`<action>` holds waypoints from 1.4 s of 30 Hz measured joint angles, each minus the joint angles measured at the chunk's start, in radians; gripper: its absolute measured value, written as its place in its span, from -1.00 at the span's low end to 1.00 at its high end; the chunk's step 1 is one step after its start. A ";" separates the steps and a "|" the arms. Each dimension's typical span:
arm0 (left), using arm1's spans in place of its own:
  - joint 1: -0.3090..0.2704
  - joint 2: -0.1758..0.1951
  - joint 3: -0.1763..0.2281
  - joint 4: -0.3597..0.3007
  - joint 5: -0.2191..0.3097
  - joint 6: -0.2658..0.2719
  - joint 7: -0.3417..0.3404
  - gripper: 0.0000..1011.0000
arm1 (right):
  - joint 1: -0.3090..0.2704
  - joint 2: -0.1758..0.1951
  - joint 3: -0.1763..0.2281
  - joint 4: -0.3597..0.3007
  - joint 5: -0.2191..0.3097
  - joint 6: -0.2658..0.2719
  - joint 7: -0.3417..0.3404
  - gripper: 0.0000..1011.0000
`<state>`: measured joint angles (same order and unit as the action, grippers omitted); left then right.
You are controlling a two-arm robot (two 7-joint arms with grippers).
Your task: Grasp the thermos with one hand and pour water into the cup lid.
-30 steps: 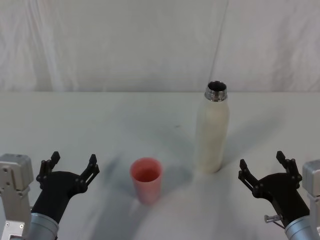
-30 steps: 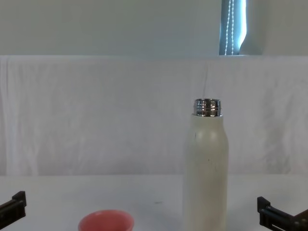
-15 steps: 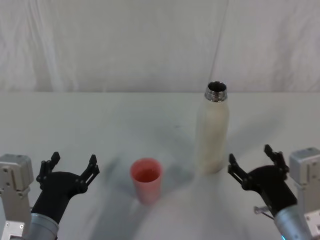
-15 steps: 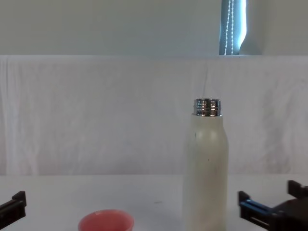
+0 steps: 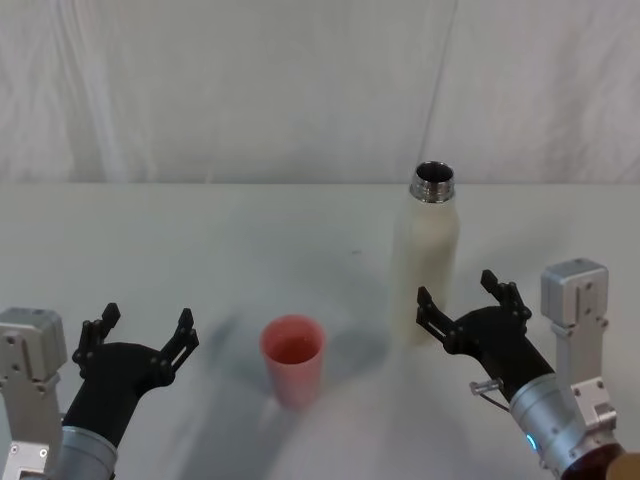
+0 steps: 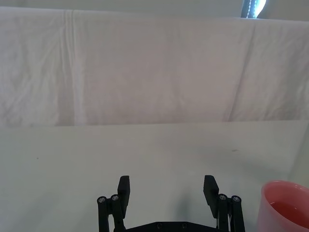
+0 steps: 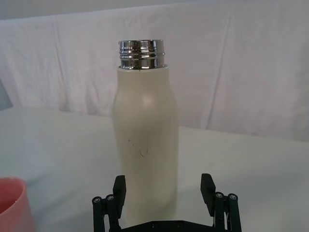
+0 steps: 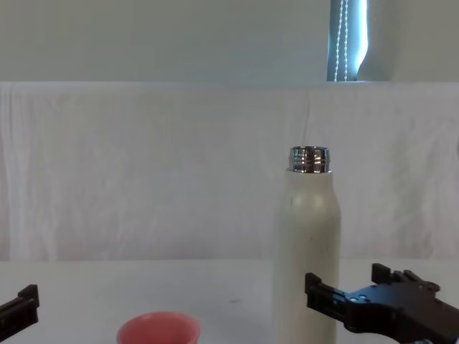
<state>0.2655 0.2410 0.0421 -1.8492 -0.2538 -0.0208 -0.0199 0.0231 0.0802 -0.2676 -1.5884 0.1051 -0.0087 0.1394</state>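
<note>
Right gripper (image 5: 466, 301) is hovering w/ fingers spread wide apart, nothing between them, just beside the lower body of the thermos (image 5: 425, 262) on its right and near side; no contact is showing. In the right wrist view the two fingertips (image 7: 119, 184) are framing the base of the bottle, w/ the bottle standing beyond them, not yet inside the gap. In the chest view the same gripper (image 8: 349, 287) is sitting low at the right, its left fingertip overlapping the bottle's lower edge.

Thermos is standing upright on the white table (image 5: 200, 230), uncapped, silver threaded neck (image 5: 432, 182) open at the top. Cup lid (image 5: 293, 360), salmon-pink, is standing upright w/ mouth up, to the thermos's left and nearer the robot, apart from it.

Left gripper (image 5: 142, 332) is resting low at the near left, fingers likewise spread apart and holding nothing, w/ the cup lid to its right. White cloth backdrop (image 5: 250, 90) is hanging behind the table.
</note>
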 joint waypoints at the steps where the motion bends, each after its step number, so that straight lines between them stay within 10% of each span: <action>1: 0.000 0.000 0.000 0.000 0.000 0.000 0.000 0.98 | 0.005 -0.002 0.001 0.005 0.002 0.000 0.002 0.98; 42: 0.000 0.000 0.000 0.000 0.000 0.000 0.000 0.98 | 0.117 -0.059 -0.029 0.125 -0.045 0.005 0.001 0.98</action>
<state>0.2655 0.2409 0.0421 -1.8492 -0.2538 -0.0208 -0.0199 0.1399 0.0212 -0.2965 -1.4632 0.0602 -0.0037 0.1400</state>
